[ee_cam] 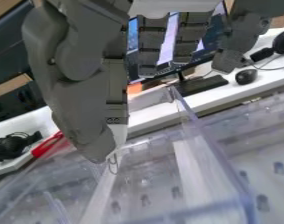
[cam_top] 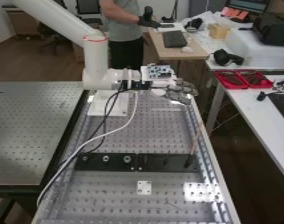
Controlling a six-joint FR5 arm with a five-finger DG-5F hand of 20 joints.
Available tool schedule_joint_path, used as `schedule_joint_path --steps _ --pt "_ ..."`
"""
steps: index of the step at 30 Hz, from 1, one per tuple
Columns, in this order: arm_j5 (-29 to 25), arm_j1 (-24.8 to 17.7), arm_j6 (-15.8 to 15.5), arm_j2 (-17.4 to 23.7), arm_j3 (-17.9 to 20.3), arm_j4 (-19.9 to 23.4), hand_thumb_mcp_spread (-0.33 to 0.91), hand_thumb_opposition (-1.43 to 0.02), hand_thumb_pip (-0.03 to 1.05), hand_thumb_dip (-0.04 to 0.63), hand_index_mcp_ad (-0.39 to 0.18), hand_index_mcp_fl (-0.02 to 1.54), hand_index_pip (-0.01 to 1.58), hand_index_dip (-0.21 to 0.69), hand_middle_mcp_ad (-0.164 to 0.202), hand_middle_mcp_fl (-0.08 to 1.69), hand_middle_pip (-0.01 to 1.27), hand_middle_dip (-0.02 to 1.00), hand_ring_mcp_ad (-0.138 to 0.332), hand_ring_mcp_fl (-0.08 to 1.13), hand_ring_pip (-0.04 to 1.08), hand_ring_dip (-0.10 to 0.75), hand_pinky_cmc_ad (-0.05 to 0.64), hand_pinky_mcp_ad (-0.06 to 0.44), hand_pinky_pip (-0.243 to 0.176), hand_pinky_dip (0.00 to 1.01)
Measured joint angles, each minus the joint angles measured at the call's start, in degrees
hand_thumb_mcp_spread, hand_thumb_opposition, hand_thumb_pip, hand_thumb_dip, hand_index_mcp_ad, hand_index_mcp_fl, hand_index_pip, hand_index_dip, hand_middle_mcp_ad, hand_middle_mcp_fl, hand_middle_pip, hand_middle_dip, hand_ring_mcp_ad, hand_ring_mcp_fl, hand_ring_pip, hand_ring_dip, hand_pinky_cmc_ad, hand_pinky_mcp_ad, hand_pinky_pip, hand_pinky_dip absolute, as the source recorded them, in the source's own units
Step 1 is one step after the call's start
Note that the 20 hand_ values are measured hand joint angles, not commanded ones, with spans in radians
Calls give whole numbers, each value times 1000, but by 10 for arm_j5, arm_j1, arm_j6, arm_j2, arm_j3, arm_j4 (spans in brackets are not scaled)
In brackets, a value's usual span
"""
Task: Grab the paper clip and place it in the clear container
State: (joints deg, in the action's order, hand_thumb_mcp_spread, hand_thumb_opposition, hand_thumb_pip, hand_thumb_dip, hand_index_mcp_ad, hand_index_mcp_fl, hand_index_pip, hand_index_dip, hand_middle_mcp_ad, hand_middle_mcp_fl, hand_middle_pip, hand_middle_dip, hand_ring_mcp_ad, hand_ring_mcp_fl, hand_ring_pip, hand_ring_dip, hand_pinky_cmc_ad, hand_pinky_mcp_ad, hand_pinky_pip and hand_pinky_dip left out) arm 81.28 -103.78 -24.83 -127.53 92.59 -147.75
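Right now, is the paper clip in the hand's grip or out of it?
In it: the hand pinches the paper clip, which hangs from the fingertips.

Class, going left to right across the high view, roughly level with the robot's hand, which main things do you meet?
Perforated table, arm's white wrist, hand, red trays.

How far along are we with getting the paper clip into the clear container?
Pickup looks done: the paper clip hangs at the fingertips of the hand, which is the item in hand now. It appears to be over or just inside the clear container; height is hard to judge. Left: release it inside and withdraw.
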Motion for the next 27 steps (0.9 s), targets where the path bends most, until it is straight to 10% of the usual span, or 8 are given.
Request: schedule_joint_path --steps 13,17,27 --pt "8 0 8 0 -9 -16 518 -922 538 281 -176 621 1316 87 -5 138 129 188 103 2 89 112 325 264 -28 202" --pt "13 2 8 5 -13 -29 450 -867 641 278 -176 239 1255 61 -5 51 129 190 103 0 89 112 325 264 -33 264" --pt "18 8 4 39 -3 -42 340 -799 691 278 -154 21 901 44 -2 2 131 190 103 0 93 112 325 264 -75 403"
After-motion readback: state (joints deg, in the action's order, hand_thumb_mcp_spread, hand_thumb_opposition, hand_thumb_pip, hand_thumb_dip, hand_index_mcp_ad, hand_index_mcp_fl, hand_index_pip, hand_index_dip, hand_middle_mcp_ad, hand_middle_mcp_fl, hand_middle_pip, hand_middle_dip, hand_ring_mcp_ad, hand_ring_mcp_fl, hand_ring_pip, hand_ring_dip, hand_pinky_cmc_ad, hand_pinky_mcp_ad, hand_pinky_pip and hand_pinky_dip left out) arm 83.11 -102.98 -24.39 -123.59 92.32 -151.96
